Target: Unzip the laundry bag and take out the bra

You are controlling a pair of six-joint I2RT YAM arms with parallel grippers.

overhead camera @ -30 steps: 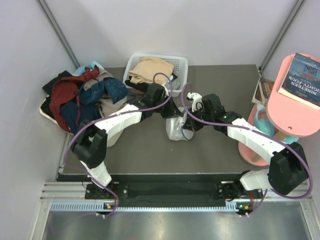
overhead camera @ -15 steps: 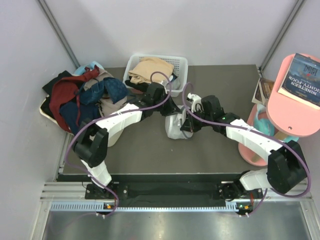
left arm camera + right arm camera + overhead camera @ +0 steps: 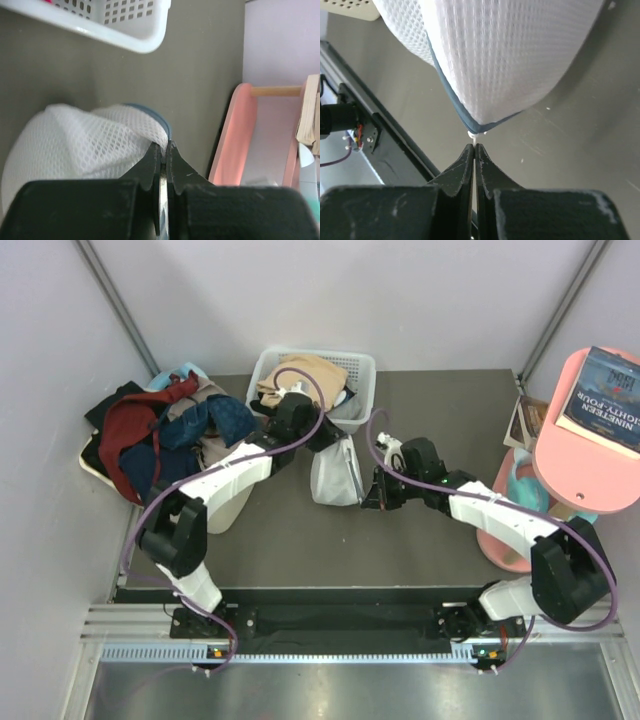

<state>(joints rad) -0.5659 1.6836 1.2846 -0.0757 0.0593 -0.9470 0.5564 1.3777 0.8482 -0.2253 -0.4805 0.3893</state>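
The laundry bag (image 3: 335, 475), a whitish mesh pouch with a dark zipper rim, hangs stretched between both grippers near the table's middle. My left gripper (image 3: 336, 440) is shut on the bag's upper rim; in the left wrist view the mesh (image 3: 85, 145) bulges left of the pinched edge (image 3: 163, 146). My right gripper (image 3: 372, 497) is at the bag's lower right, shut on the small white zipper pull (image 3: 473, 136) below the dark zipper line (image 3: 465, 117). The bag (image 3: 495, 55) fills the top of the right wrist view. The bra does not show.
A white slotted basket (image 3: 358, 368) with a tan garment (image 3: 300, 375) stands just behind the bag. A heap of dark red and blue clothes (image 3: 160, 435) lies at the left. A pink stand (image 3: 590, 455) with a book (image 3: 610, 395) is at the right.
My left gripper has moved back and left towards the basket, pulling the bag's rim with it. The bag now hangs taller and tauter. The right gripper has shifted slightly forward, still on the pull.
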